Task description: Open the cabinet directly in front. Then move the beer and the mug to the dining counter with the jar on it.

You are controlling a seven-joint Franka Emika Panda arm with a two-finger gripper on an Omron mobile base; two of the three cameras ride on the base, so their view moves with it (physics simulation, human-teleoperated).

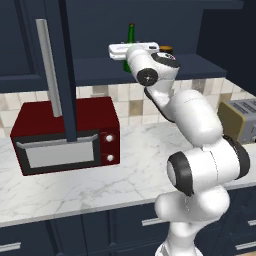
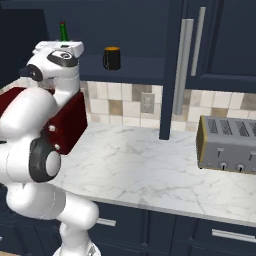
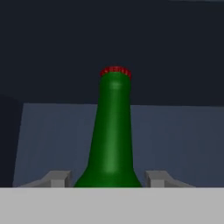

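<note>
While the white arm reaches up into the open navy cabinet [image 2: 125, 30], its gripper [image 3: 108, 177] sits level with the shelf, one finger [image 3: 57, 177] on each side of the beer [image 3: 113, 131]. The fingertips flank the bottle's wide lower body with a sliver of shelf showing on either side, so whether they press the glass or merely bracket it cannot be told.

The beer stands upright between the fingers, its long axis vertical, the narrow neck pointing straight up to a red-edged cap. Dark, open cabinet space lies above the cap and behind the bottle.

Off to the gripper's right on the same shelf, well apart from the bottle, stands the mug [image 2: 112, 58], upright, black with an orange top. Beyond it the cabinet door [image 2: 176, 70] hangs swung outward, its edge and silver bar handle [image 2: 184, 65] bounding the room on that side. On the gripper's left the other door [image 1: 62, 70] likewise stands open.

Below the shelf lies a marble worktop [image 2: 150, 165], carrying a red microwave [image 1: 70, 132] and a toaster [image 2: 227, 145].
</note>
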